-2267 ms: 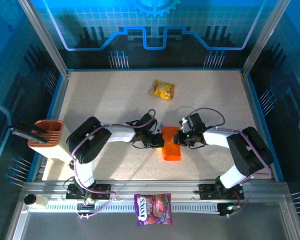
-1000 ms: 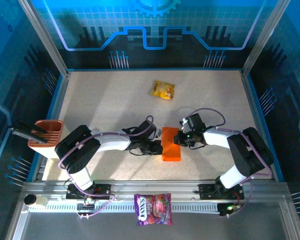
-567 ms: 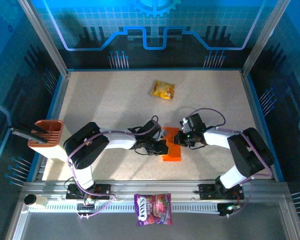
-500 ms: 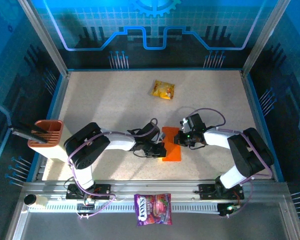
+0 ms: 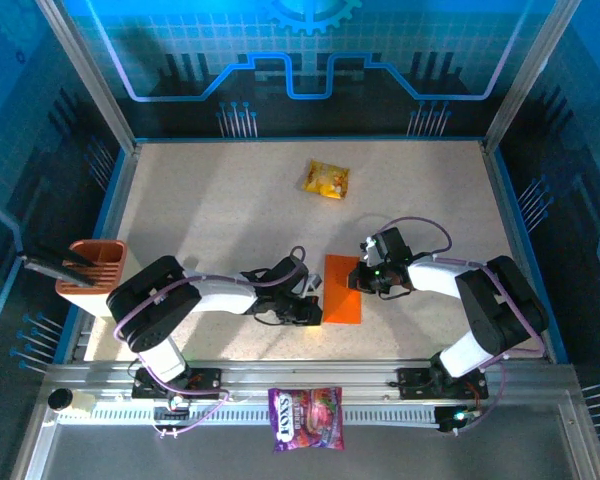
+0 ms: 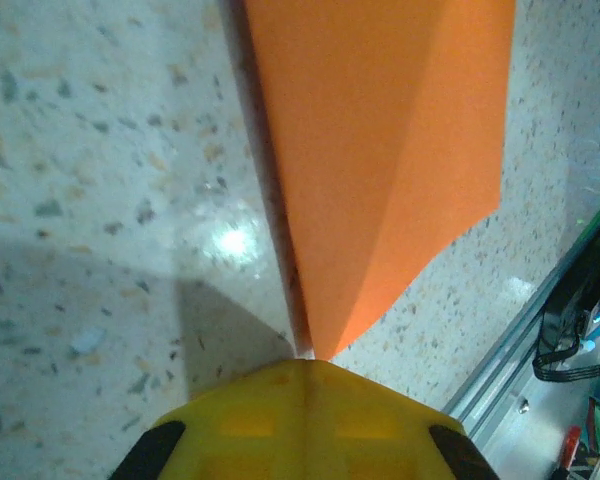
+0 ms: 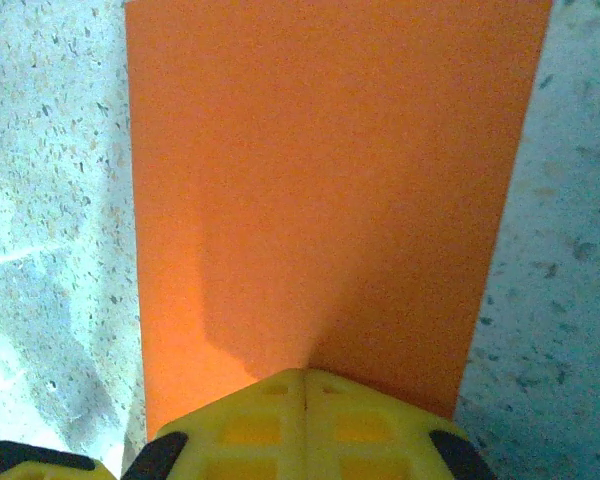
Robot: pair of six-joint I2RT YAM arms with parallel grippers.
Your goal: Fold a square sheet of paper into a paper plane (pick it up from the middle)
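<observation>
The left arm and the right arm each had glossy white links between bulky black joint housings, thin purple cables looping loosely along them, black bases, and yellow plastic fingers with black patches at their outer corners.

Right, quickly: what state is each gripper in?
Left gripper: closed, tips at a corner of the square sheet of paper; grip cannot be told.
Right gripper: closed at its edge; grip cannot be told.
</observation>
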